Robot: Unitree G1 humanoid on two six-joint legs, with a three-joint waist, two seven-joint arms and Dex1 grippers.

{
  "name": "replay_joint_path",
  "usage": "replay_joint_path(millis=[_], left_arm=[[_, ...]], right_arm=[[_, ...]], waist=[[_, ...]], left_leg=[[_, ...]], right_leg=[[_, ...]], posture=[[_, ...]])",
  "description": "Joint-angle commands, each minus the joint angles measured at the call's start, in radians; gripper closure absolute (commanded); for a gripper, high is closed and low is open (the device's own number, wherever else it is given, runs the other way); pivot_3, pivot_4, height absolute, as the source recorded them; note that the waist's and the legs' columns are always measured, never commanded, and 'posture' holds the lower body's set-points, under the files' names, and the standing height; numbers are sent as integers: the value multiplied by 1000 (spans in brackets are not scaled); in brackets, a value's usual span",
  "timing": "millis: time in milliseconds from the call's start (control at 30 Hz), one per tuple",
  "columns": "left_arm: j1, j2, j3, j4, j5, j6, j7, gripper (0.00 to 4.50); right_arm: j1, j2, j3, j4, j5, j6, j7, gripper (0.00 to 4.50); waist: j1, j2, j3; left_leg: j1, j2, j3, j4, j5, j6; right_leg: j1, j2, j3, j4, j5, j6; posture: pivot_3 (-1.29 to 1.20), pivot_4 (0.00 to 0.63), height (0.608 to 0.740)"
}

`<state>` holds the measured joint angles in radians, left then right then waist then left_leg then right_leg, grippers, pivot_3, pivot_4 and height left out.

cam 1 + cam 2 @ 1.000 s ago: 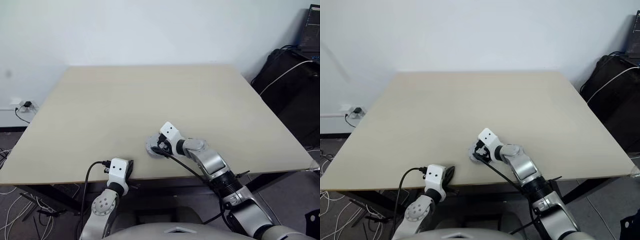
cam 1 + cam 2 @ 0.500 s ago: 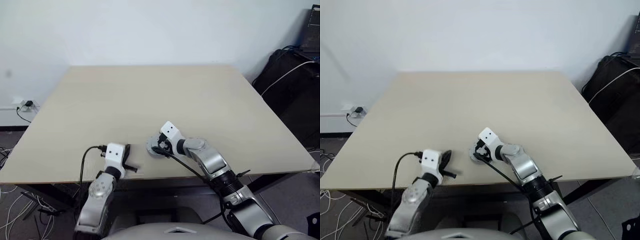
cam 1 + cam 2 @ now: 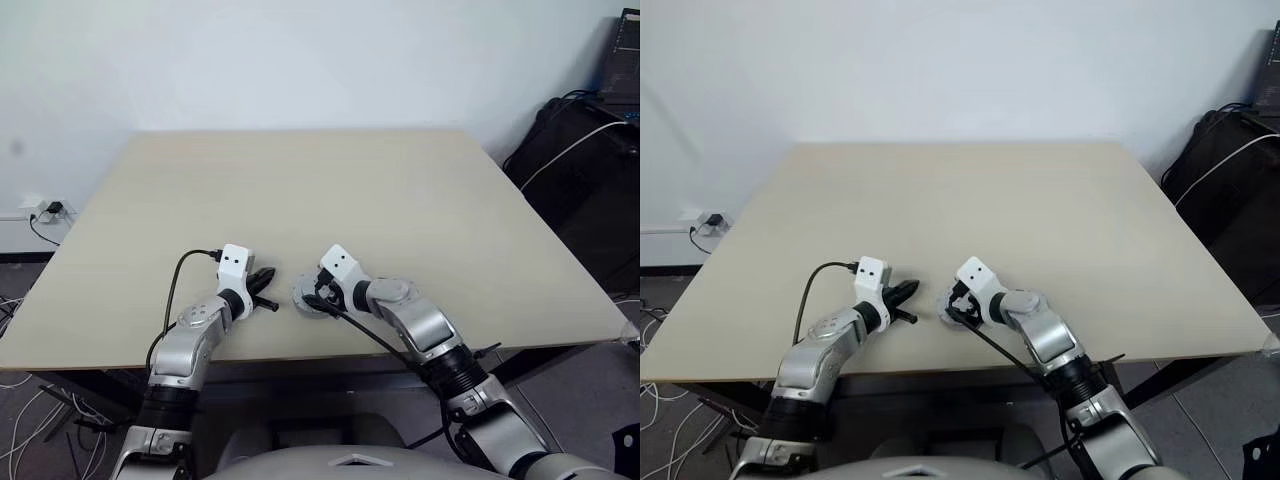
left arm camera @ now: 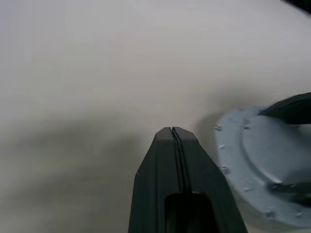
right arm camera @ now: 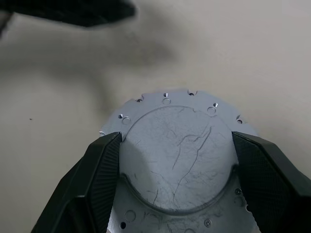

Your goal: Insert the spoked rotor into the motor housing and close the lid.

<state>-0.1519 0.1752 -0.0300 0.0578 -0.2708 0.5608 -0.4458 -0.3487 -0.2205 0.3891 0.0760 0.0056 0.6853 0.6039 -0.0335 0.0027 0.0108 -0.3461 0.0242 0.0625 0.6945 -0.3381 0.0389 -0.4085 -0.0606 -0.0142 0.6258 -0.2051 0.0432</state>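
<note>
Beige table (image 3: pixel 300 190), white wall (image 3: pixel 300 60), floor cables (image 3: pixel 15 390).

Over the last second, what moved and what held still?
The left gripper, shut and empty, came up from the table's near edge and forward toward the grey disc. The right gripper stayed put, its fingers straddling that disc on the table.
</note>
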Motion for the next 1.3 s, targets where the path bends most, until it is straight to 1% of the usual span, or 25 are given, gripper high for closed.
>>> replay_joint_path(millis=[33,167,333,833,900,933,967,1133,1300], left_arm=[[-65,-12,-3,42,-41,53,-40,4500],[-110,-21,-21,86,-57,101,-74,4500],[-145,-29,-40,118,-52,133,-78,4500],[-138,-22,-81,118,-32,180,-79,4500],[-131,-25,-85,114,-30,182,-76,4500],[-128,-26,-87,111,-30,183,-76,4500],[-125,-26,-89,109,-30,184,-75,4500],[-115,-29,-95,102,-28,184,-74,4500],[-108,-29,-97,98,-27,184,-76,4500]], right_arm=[[27,-3,33,4,-1,41,11,1282],[30,-1,34,-5,-1,47,9,1282],[32,-3,32,-10,-1,51,7,1282],[34,7,27,-13,3,56,-7,1282],[46,8,16,-25,-1,73,-29,495],[53,5,12,-38,1,82,-32,213],[59,2,11,-49,1,87,-34,33],[103,-22,-7,-131,1,110,-62,33],[160,-57,-44,-257,6,127,-91,33]], waist=[[-1,0,0],[-3,0,0],[-3,0,0],[-3,-1,-1],[-3,-2,-1],[-3,-2,-2],[-2,-2,-2],[4,-4,-3],[8,-4,-3]], left_leg=[[0,0,0,0,0,-1],[0,-1,0,0,0,-1],[0,-1,0,-1,0,-1],[0,-1,0,-1,0,0],[0,-1,0,-1,0,0],[0,-1,-1,-1,-1,0],[1,0,-1,-1,-1,1],[1,-1,-1,-1,-1,2],[0,-1,-1,-1,-1,2]], right_leg=[[0,0,0,0,0,1],[0,0,0,-1,1,2],[0,0,0,-1,1,2],[1,0,1,-1,1,2],[1,0,1,-1,1,2],[1,0,0,-1,1,2],[1,0,0,-1,-1,-1],[1,0,0,0,-2,-2],[1,-1,0,-1,-2,-2]], posture=[[0,0,740],[0,0,740],[0,0,740],[0,0,740],[0,0,740],[0,0,740],[0,0,740],[0,0,740],[0,0,740]])
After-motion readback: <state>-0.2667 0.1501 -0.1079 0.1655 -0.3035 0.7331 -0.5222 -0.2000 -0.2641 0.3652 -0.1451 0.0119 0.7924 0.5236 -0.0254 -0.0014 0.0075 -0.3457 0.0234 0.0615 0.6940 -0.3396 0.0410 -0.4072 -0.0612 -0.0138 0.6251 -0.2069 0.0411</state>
